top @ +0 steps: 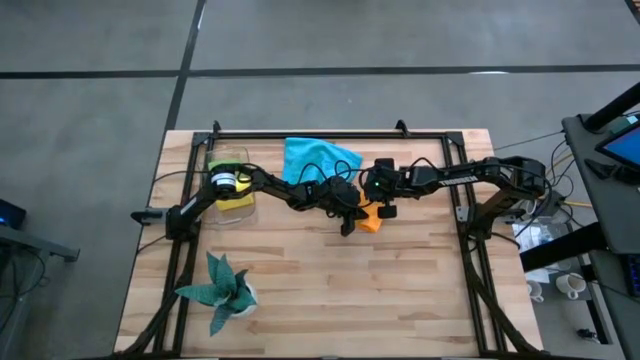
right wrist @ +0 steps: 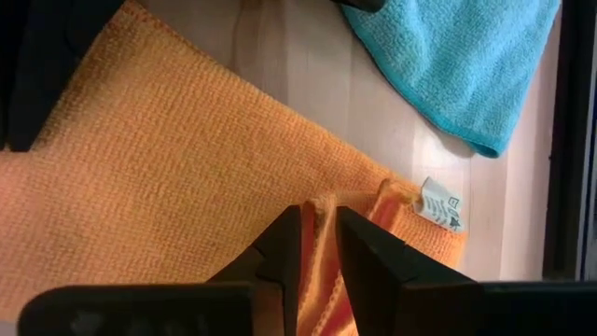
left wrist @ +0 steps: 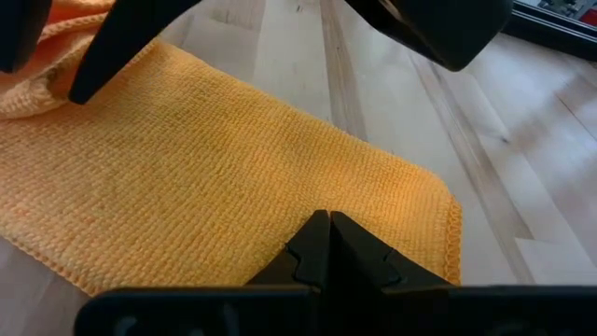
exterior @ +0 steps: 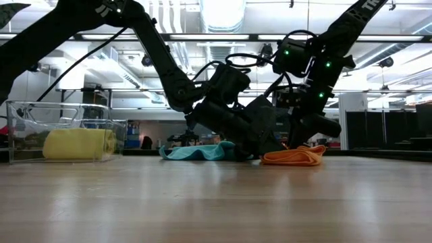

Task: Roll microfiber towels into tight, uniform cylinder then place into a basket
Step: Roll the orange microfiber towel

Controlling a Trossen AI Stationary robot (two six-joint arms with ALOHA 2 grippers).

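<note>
An orange towel (top: pixel 372 222) lies on the table's middle, partly spread flat (left wrist: pixel 215 159). My left gripper (left wrist: pixel 328 220) is shut, with its tips on the towel. My right gripper (right wrist: pixel 318 233) comes down from the right and is shut on a raised fold of it. A blue towel (top: pixel 320 160) lies crumpled just behind the orange one, flat on the wood (exterior: pixel 196 152). At the far left stands the clear basket (exterior: pixel 20 128) with a rolled yellow towel (exterior: pixel 79 144) inside and something lime green (top: pixel 225 160) behind it. My left gripper presses its shut fingertips down on the flat orange towel (left wrist: pixel 312 191), a little in from one hemmed edge. It comes slanting down from the table's left. The cloth under it lies flat on the wood. My right gripper pinches a raised fold of the orange towel's edge (right wrist: pixel 320 207) between its two fingers, close to the corner with the white label (right wrist: pixel 438 205). The fingers come steeply from above. The rest of the towel lies on the table.
A dark teal plant in a white pot (top: pixel 222 290) stands near the front left. The black metal frame (top: pixel 330 133) runs along the far edge and both sides. Bare wood (top: pixel 350 290) lies in front of the towels.
</note>
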